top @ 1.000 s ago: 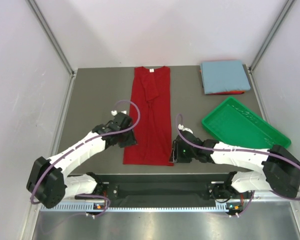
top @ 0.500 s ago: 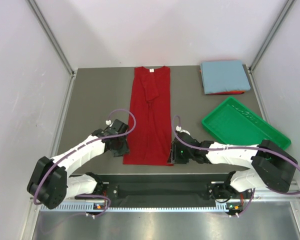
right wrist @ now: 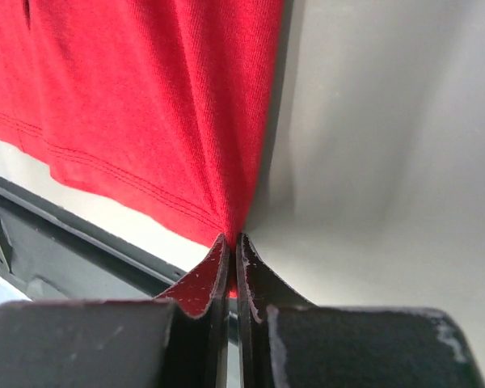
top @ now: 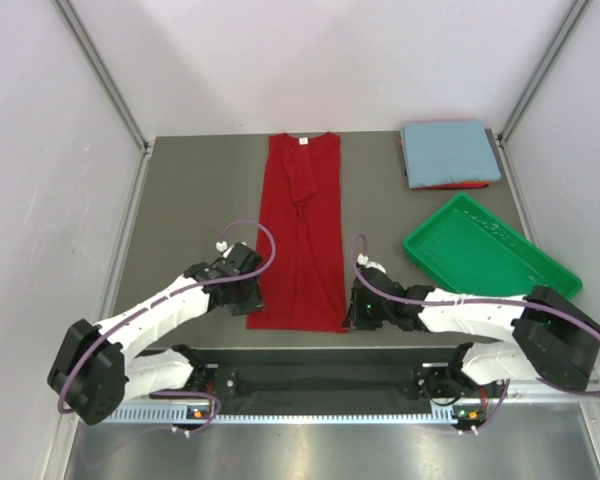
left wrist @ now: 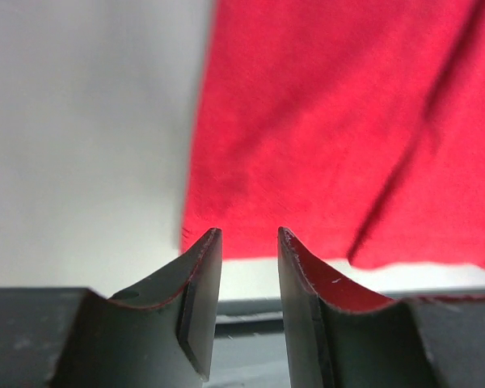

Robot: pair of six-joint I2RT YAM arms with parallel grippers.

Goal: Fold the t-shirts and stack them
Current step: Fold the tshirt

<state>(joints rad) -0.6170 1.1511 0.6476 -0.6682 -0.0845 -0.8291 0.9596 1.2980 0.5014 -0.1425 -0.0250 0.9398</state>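
- You've got the dark red t-shirt (top: 302, 235) lying as a long narrow strip down the middle of the table (top: 190, 200). Its collar and white neck label (top: 303, 140) are at the far end and its hem is by the arm bases.
- Your right gripper (right wrist: 232, 238) is clamped onto the hem's near-right corner. The wrist view shows the cloth pinched to a point between the tips, and how deep it runs between them is hidden.
- From above, that right gripper (top: 352, 312) is only a dark block at the corner, with the fingers showing as a thin dark wedge left of the wrist.
- Your left gripper (left wrist: 249, 234) stands narrowly parted with nothing between the fingers. The shirt's near-left corner sits just beyond the tips, blurred.
- The overhead view puts the left gripper (top: 248, 297) right at that corner, but you can't tell whether it touches.
- Far right, the folded light blue t-shirt (top: 450, 152) covers the other red t-shirt (top: 445, 186), leaving only a sliver at the near edge.
- The green tray (top: 485, 250) sits just nearer than that stack.
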